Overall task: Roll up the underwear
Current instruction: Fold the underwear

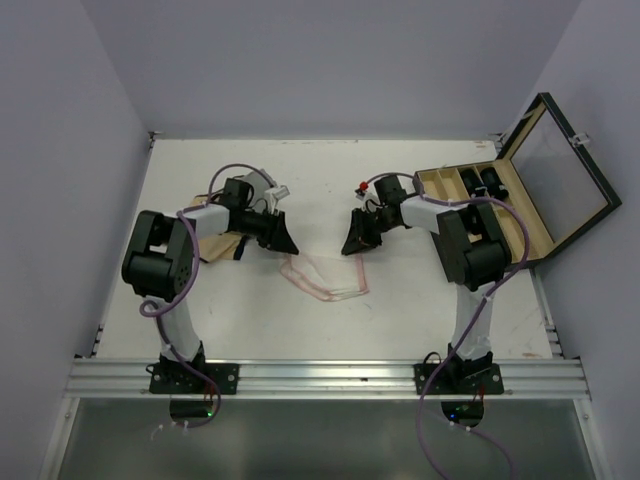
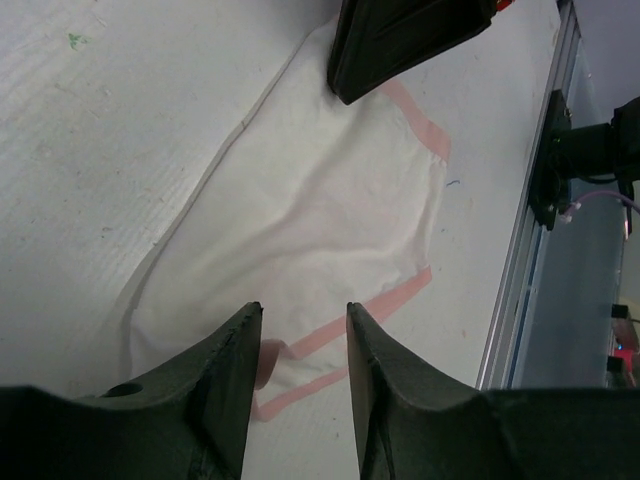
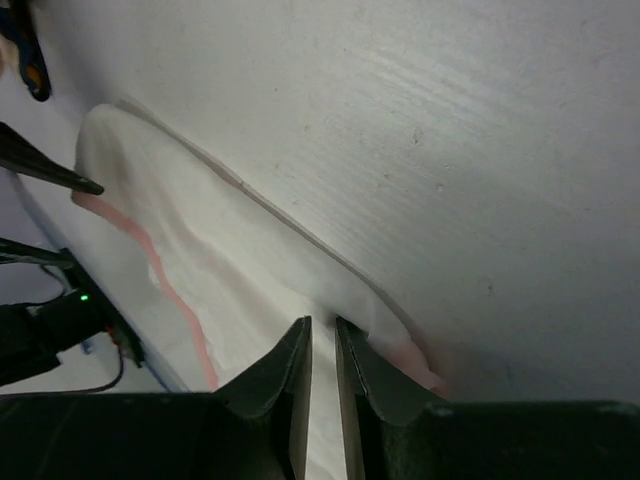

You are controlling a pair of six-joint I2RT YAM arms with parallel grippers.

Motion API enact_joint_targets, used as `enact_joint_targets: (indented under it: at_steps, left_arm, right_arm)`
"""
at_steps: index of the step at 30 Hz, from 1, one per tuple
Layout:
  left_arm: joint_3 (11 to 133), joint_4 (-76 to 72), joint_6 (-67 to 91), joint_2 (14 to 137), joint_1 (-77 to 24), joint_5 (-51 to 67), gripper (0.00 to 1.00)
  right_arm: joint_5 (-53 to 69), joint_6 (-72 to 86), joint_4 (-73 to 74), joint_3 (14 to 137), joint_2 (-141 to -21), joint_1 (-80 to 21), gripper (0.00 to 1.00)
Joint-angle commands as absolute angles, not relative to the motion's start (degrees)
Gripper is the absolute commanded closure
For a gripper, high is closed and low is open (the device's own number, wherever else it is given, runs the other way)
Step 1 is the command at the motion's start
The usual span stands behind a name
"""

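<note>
The underwear (image 1: 325,280), thin white fabric with pink trim, lies spread on the white table between my two grippers. In the left wrist view the underwear (image 2: 330,220) fills the middle, and a pink-trimmed corner lies between the fingers of my left gripper (image 2: 303,310), which is open over it. My left gripper (image 1: 287,243) sits at the garment's upper left corner and my right gripper (image 1: 352,243) at its upper right. In the right wrist view my right gripper (image 3: 322,322) stands almost closed, pinching the edge of the underwear (image 3: 200,250), which bunches beside one finger.
An open wooden case (image 1: 520,200) with dark items in its compartments stands at the right rear, next to the right arm. A tan cloth (image 1: 215,245) lies under the left arm. A metal rail (image 1: 320,375) runs along the table's near edge.
</note>
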State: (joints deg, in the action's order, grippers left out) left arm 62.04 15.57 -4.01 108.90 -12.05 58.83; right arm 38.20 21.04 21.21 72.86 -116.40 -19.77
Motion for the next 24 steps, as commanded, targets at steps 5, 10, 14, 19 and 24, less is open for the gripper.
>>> enact_joint_targets:
  at_steps: [5, 10, 14, 19, 24]
  left_arm:
    - [60.8, 26.9, -14.0, 110.2, -11.6, 55.6, 0.64]
    - [61.5, 29.5, -16.7, 111.7, -10.6, 53.3, 0.66]
    - [62.8, 31.6, -17.3, 114.2, -10.4, 51.5, 0.69]
    - [63.0, 32.0, -17.7, 114.2, -9.5, 49.6, 0.67]
    - [65.5, 35.6, -23.3, 107.9, -9.1, 56.7, 0.43]
  right_arm:
    - [35.4, 20.9, 21.4, 72.4, -119.0, -19.9, 0.79]
    - [34.7, 20.4, 22.1, 72.3, -118.9, -19.7, 0.79]
    - [34.5, 20.0, 22.3, 71.9, -118.9, -19.4, 0.80]
    - [35.3, 17.9, 23.6, 72.2, -118.1, -19.2, 0.80]
    - [45.5, 15.6, 24.8, 75.4, -113.5, -19.2, 0.74]
